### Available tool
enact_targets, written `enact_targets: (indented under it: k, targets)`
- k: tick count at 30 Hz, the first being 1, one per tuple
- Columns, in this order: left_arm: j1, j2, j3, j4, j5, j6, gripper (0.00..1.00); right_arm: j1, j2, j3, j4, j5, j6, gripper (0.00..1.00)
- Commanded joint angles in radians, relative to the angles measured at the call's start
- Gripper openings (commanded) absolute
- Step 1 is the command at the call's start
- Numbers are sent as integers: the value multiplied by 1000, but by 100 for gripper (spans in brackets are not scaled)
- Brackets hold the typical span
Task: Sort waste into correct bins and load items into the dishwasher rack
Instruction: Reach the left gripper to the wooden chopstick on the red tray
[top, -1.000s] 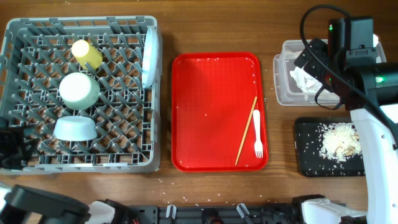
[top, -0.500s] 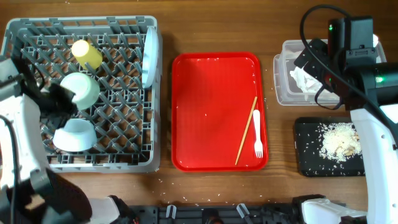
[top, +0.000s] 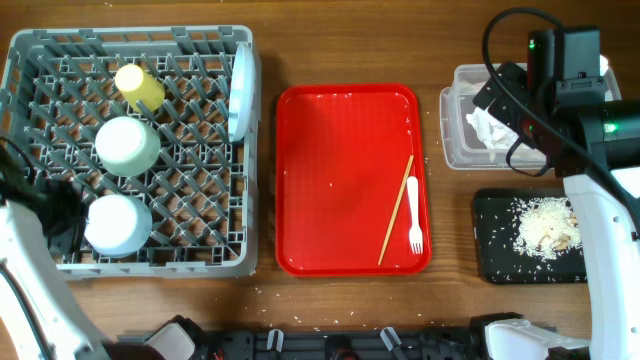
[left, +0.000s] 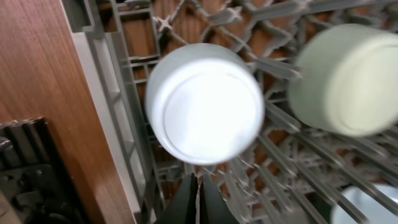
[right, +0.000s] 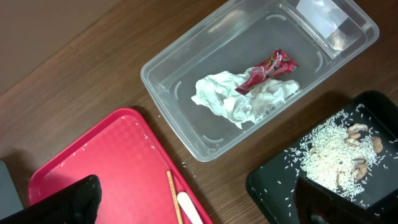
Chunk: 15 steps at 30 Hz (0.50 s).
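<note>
While the small pale round bowl (left: 208, 102) is sitting mouth-down among the pegs of the large grey open-grid plastic dishwasher rack (top: 150, 262), the left fingers (left: 191, 196) are showing pressed together and empty. They are at low centre of the wrist view, just under the bowl and seemingly not touching it.

Judging: that bowl is looking placed. The thin wooden chopstick (top: 396, 210) and white plastic fork (top: 413, 218) are lying at lower right of the red serving tray (top: 340, 150), well apart from these fingers.

Doing it well: lifting straight clear of the pegs without nudging the bowl, and spreading before reaching.

The right fingers (right: 65, 202) are hanging spread wide, holding nothing, near the clear plastic rectangular tub (right: 168, 81) on the wooden counter (right: 74, 56).
</note>
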Motion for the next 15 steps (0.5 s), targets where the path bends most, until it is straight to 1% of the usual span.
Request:
enact_targets:
  k: [1, 2, 3, 4, 5, 6, 7, 8, 9, 10, 11, 13, 14, 15]
  targets:
    - [-109, -182, 0, 128, 420, 261, 4, -3, 8, 8, 2, 16, -2, 100]
    - [-193, -221, 0, 203, 532, 335, 11, -3, 8, 8, 2, 16, -2, 100]
    - [-282, -239, 0, 267, 562, 369, 31, -3, 8, 8, 2, 16, -2, 100]
    - [-436, -244, 0, 349, 562, 398, 61, -3, 8, 8, 2, 16, -2, 100]
    - [-554, -234, 0, 393, 558, 432, 69, -3, 8, 8, 2, 16, -2, 100]
    - [-716, -211, 0, 444, 516, 470, 72, -3, 8, 8, 2, 16, -2, 100]
    - [-829, -189, 0, 471, 443, 469, 76, -3, 8, 8, 2, 16, -2, 100]
    - [-920, -163, 0, 490, 357, 436, 77, -3, 8, 8, 2, 16, -3, 100]
    - [-1023, -120, 0, 503, 214, 274, 71, -3, 8, 8, 2, 16, -2, 100]
    - [-1119, -66, 0, 507, 121, 165, 68, -3, 8, 8, 2, 16, -2, 100]
    - [-1215, 6, 0, 527, 60, 126, 72, -3, 8, 8, 2, 16, -2, 100]
    - [-1350, 148, 0, 602, -7, 120, 68, -3, 8, 8, 2, 16, -2, 100]
    - [-1437, 254, 0, 647, -92, 120, 68, -3, 8, 8, 2, 16, -2, 100]
    - [-1494, 328, 0, 668, -160, 120, 68, -3, 8, 8, 2, 16, -3, 100]
